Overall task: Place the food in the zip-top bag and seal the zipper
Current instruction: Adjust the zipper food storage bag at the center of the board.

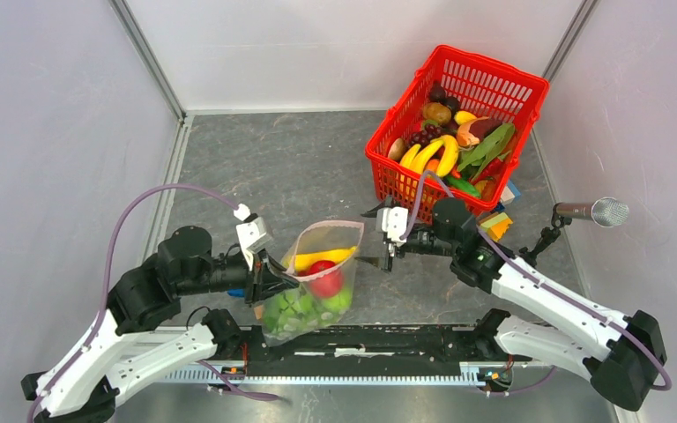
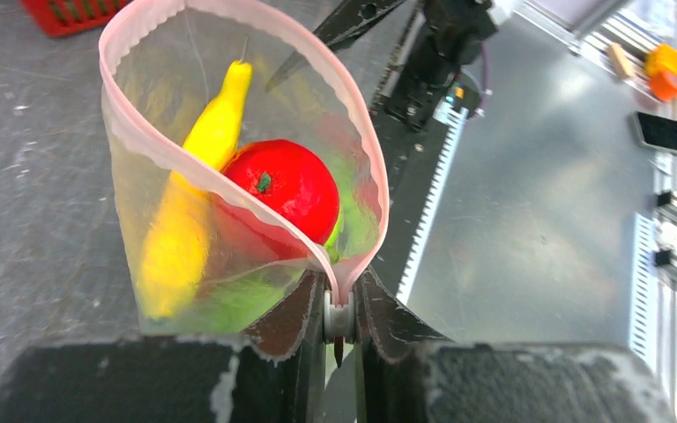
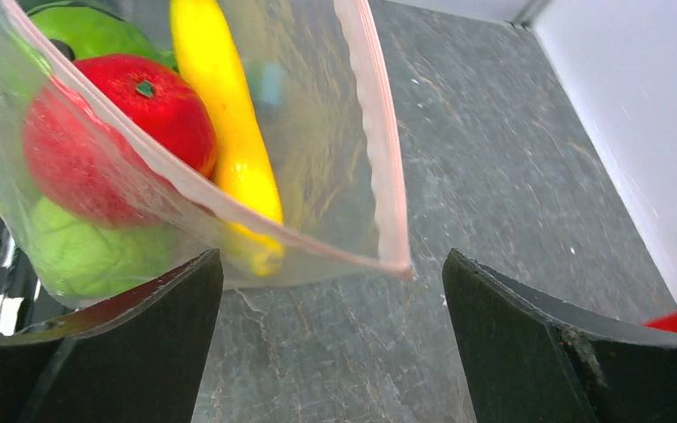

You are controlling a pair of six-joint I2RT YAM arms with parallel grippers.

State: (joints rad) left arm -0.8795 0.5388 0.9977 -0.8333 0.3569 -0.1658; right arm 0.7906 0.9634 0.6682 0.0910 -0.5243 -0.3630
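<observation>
The clear zip-top bag [image 1: 317,278] hangs open in front of the arm bases. It holds a long yellow food [image 2: 196,172], a red tomato [image 2: 286,187] and green food [image 1: 295,310]. Its pink zipper strip [image 2: 353,123] gapes in a wide loop. My left gripper [image 2: 339,308] is shut on the zipper's white slider at the near end of the mouth. My right gripper [image 3: 331,291] is open and empty, just off the far corner of the bag mouth [image 3: 397,264]. In the right wrist view the long yellow food and tomato [image 3: 141,110] show through the plastic.
A red mesh basket [image 1: 458,132] full of toy food stands at the back right. A microphone [image 1: 595,211] on a small stand is at the right edge. The metal rail [image 1: 361,352] with the arm bases runs along the near edge.
</observation>
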